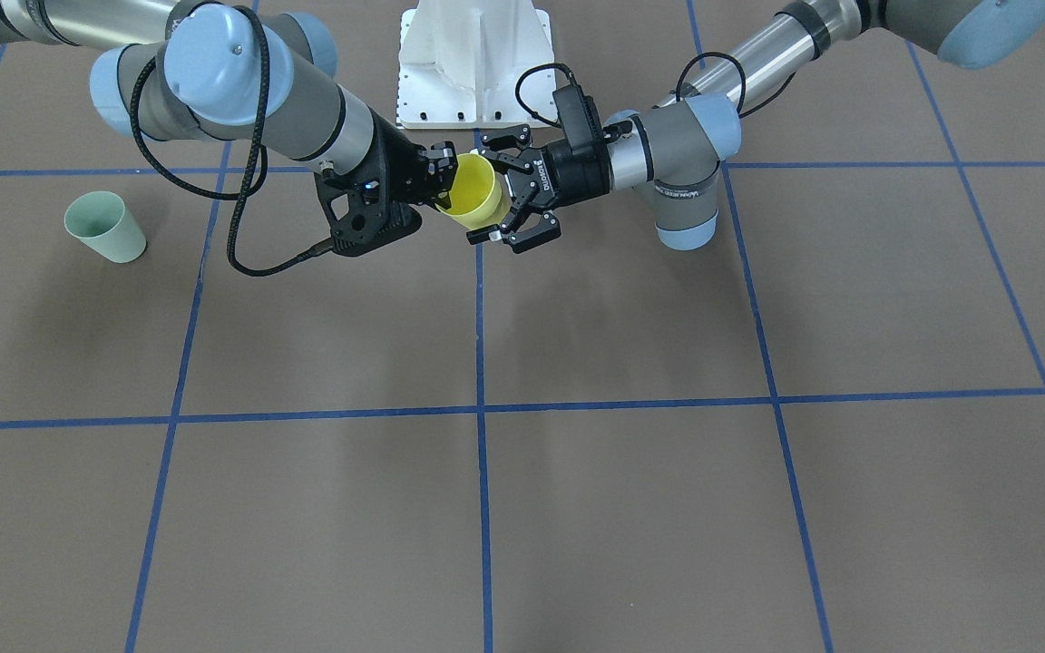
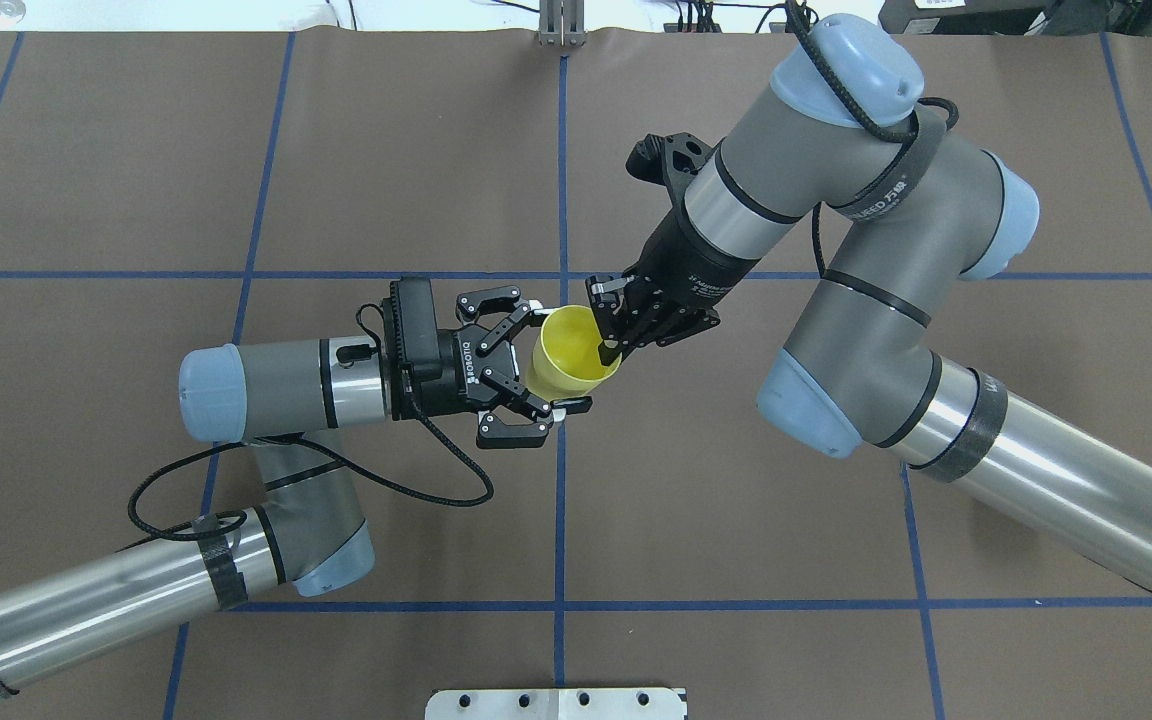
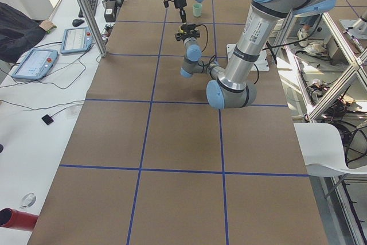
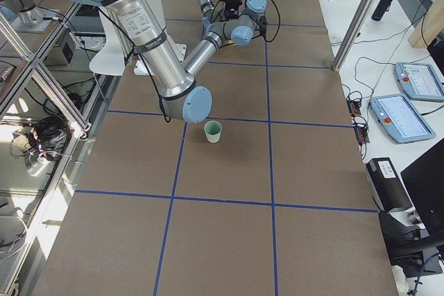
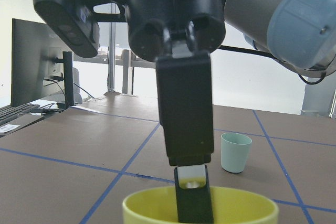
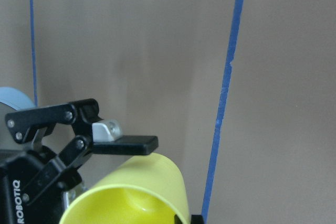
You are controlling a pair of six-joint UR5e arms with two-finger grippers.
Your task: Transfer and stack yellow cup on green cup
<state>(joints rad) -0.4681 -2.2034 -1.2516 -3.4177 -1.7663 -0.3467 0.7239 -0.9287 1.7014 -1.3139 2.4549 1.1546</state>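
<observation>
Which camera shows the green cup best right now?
Exterior front-facing: the green cup stands upright, unobstructed. Exterior right and left wrist show it smaller, exterior left tiny; overhead and right wrist miss it.

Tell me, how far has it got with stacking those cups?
Done: the yellow cup is off the table. In hand: the right end effector pinches its rim, while the left end effector stands open around it. Left: carrying it to the green cup, standing upright, and stacking.

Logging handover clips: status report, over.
Right gripper shut on yellow cup rim, midair. Left gripper open, straddling its base. Green cup upright, robot's right side; nothing seen between.
</observation>
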